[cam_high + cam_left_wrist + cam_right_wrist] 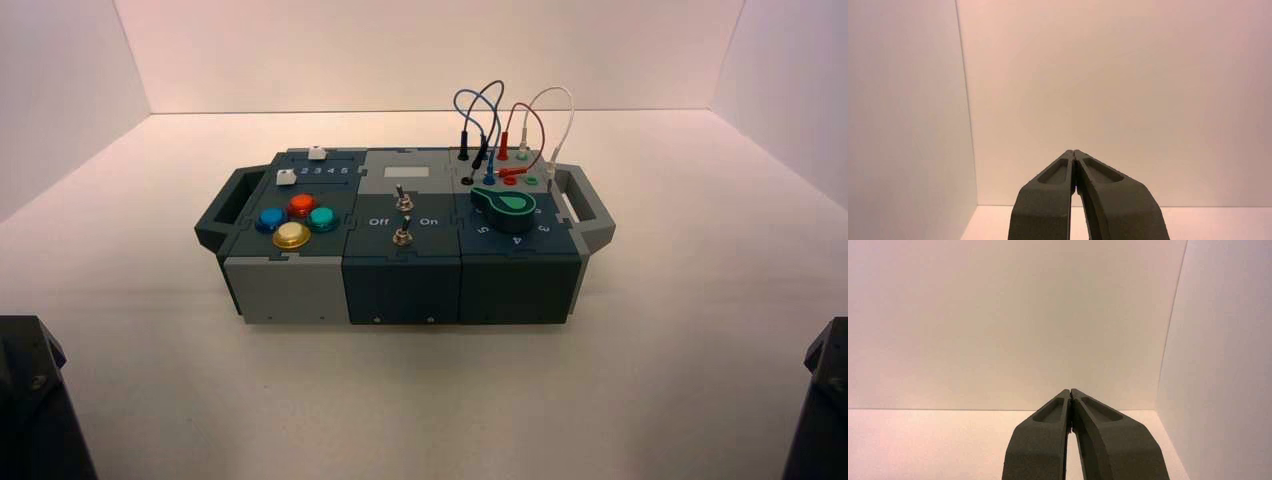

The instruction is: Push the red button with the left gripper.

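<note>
The red button sits on the box's left part, at the back of a cluster with a blue button, a green button and a yellow button. My left gripper is shut and empty, facing the bare wall, with the box out of its wrist view. In the high view only a dark part of the left arm shows at the bottom left corner, far from the box. My right gripper is shut and empty; its arm is parked at the bottom right.
The box stands mid-table with handles at both ends. Two toggle switches stand between "Off" and "On". A green knob and wired sockets are on the right. Two white sliders are behind the buttons.
</note>
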Tool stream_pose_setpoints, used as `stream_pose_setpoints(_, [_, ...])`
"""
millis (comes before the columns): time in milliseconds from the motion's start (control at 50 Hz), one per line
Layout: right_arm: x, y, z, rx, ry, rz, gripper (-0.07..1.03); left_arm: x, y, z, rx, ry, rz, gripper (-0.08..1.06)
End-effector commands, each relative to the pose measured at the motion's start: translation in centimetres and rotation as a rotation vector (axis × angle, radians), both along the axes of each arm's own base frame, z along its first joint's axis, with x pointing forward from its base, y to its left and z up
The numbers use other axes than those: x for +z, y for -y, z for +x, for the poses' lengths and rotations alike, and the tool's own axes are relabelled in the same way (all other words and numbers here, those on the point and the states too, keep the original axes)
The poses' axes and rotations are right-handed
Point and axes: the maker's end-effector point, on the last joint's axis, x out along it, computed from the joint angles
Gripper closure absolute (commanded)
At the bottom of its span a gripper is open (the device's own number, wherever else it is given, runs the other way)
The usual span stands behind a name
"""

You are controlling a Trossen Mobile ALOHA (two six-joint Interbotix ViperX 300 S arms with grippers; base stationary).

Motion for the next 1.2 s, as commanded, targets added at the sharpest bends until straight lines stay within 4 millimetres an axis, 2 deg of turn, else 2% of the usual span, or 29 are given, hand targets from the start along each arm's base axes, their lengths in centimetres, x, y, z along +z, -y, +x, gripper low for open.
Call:
stream_pose_setpoints(20, [1.3,0.0,0.2,0.001,0.028,0.005,0.99,0.6,0.0,0.1,0.000,0.011,0.005,1.00])
stream_pose_setpoints(460, [0.9,-0.2,0.4,0.006,-0.006,0.006,0.99,0.4,0.0,0.2,0.000,-0.014,0.006,1.00])
stream_pose_setpoints(640, [0.5,-1.4,0.6,0.052,-0.098,0.002,0.99,0.1,0.2,0.4,-0.008,-0.110,0.007,1.00])
stream_pose_setpoints(820, [-1.4,-4.7,1.1,0.172,-0.303,-0.028,0.99,-0.5,0.9,0.4,-0.036,-0.170,0.022,1.00])
stream_pose_setpoints(840, [-2.1,-5.7,1.1,0.208,-0.364,-0.040,0.99,-0.6,1.0,0.4,-0.042,-0.177,0.028,1.00])
stream_pose_setpoints(1040, [-5.8,-11.0,0.4,0.394,-0.642,-0.153,0.99,-0.5,1.3,0.3,-0.052,-0.179,0.032,1.00])
stream_pose_setpoints(1200, [-8.2,-15.3,-0.8,0.543,-0.760,-0.269,0.99,-0.4,1.3,0.3,-0.052,-0.179,0.035,1.00])
